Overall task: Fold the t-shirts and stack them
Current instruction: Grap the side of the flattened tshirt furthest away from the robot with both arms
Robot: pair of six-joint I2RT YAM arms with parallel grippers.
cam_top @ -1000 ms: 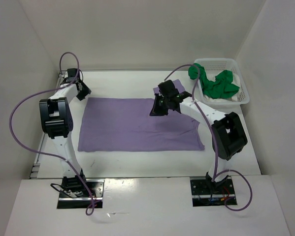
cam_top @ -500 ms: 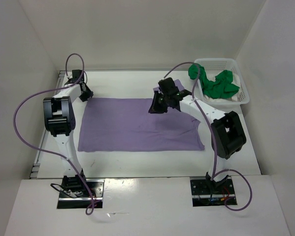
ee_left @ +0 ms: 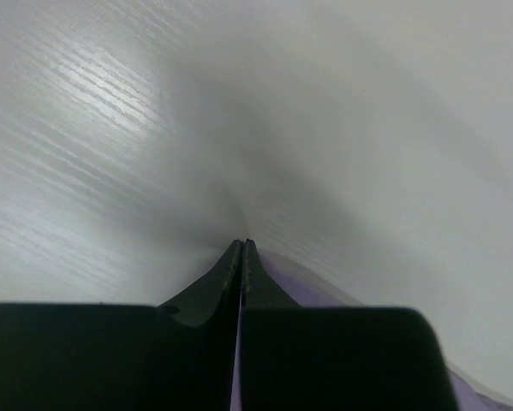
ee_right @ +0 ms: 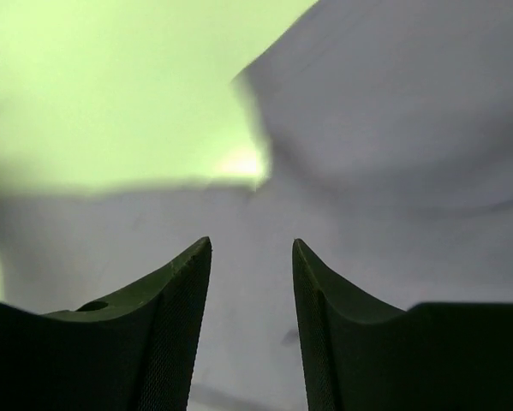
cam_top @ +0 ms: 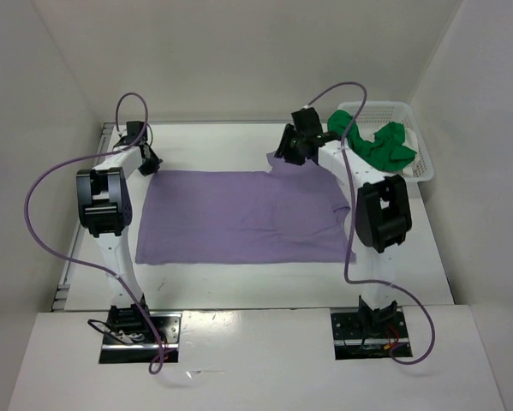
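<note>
Right gripper [cam_top: 297, 147] has shifted from over the far edge to the far right corner of the purple shirt [cam_top: 222, 218], beside the basket [cam_top: 380, 106], jaws apart over cloth. Left gripper [cam_top: 146, 160] is at the far left corner, jaws together, pinch unconfirmed. The shirt lies flat on the surface. Fold appears imminent.

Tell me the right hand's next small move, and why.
Probably lower the right hand onto the purple shirt at its far-right corner and close. Its fingers are part open well above the cloth, while the left hand looks shut on the far-left corner.
</note>
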